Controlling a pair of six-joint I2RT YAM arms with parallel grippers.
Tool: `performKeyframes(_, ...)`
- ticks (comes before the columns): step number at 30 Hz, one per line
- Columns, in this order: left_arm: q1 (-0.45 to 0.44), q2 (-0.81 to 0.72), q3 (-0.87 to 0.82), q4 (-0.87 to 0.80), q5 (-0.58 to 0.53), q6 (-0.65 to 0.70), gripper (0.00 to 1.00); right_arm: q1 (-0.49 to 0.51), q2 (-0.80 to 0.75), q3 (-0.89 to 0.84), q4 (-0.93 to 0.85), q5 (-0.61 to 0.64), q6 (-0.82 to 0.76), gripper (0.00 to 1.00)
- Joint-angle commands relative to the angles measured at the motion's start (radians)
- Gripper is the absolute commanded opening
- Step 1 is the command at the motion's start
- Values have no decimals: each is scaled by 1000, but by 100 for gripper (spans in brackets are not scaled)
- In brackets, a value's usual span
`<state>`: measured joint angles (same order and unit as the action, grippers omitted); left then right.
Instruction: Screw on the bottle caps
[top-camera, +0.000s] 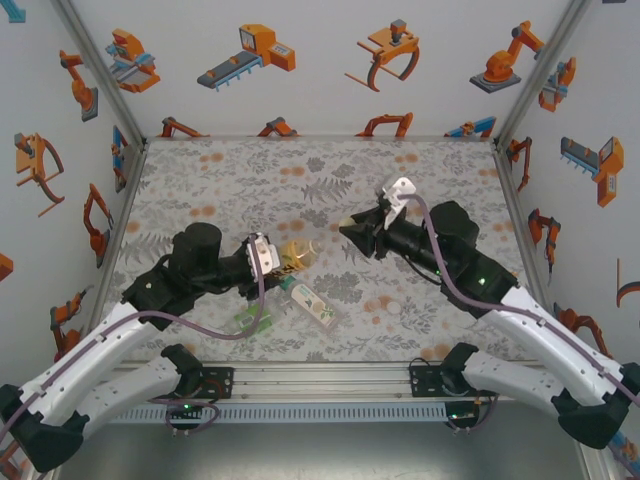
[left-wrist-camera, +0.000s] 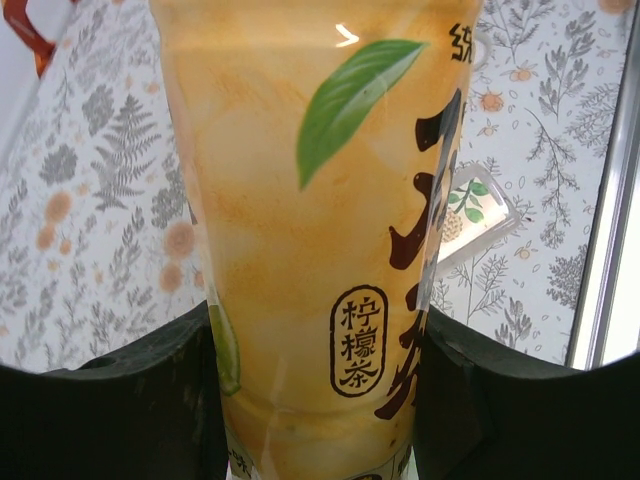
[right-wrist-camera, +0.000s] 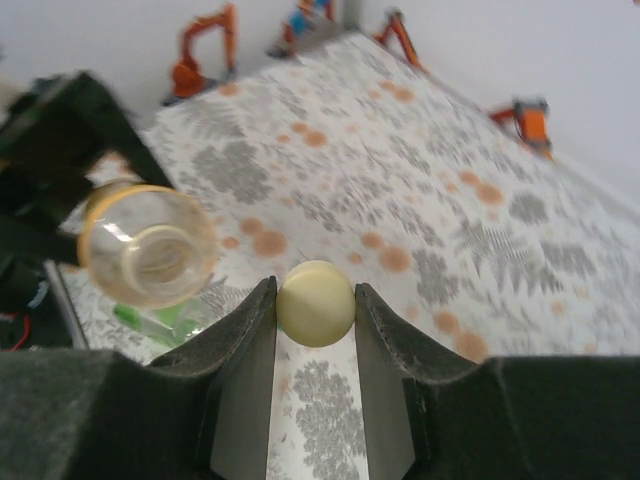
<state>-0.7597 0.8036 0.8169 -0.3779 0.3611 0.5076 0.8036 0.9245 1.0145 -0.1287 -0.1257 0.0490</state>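
The left gripper (left-wrist-camera: 318, 335) is clamped on the amber bottle (left-wrist-camera: 320, 220), whose body runs up the middle of the left wrist view between the two dark fingers. In the overhead view the bottle sits just left of centre, held off the table (top-camera: 200, 180). The right gripper (right-wrist-camera: 315, 312) has its jaws closed on a pale yellowish cap (right-wrist-camera: 316, 298) at lower centre of its wrist view, pinched by its round edge. The bottle's open mouth lies well to the left of the cap in that view, so the two are not lined up. The main risk, as I judge it, is a bad meeting of threads: if the cap arrives off-axis or tilted it may cross-thread or skate off the rim. The cap is gripped on a curved edge, so pushing against the mouth could squirt it out of the pads. Whether its open side faces the mouth cannot be told. The bottle looks thin-walled, so it could spin or buckle in the left jaws under twisting. A dropped cap could land among the white-labelled bottle (top-camera: 316, 306) and green-labelled bottle (top-camera: 252, 319) lying below centre in the overhead view, and be awkward to retrieve.
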Motion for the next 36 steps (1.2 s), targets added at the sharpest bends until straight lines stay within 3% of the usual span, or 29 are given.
performKeyframes(1, -4, -26, -4, 55, -66, -121, 0, -20, 90, 70, -216, 260, 190, 0)
performKeyframes(6, -3, -20, 27, 49, -137, -261, 0, -92, 268, 111, -369, 288, 385, 0)
performKeyframes(10, -3, 9, 78, -2, -224, -407, 0, -146, 400, 102, -407, 249, 470, 0)
performKeyframes(14, -2, 50, 126, -57, -241, -471, 0, -203, 522, 87, -410, 200, 504, 0)
performKeyframes(25, -1, 55, 123, -43, -203, -494, 0, -230, 796, 99, -422, 222, 513, 9)
performKeyframes(29, -1, 57, 113, -41, -171, -495, 0, -230, 841, 109, -421, 204, 498, 22)
performKeyframes(36, 0, 57, 87, -16, -150, -480, 0, -236, 882, 129, -482, 138, 493, 33)
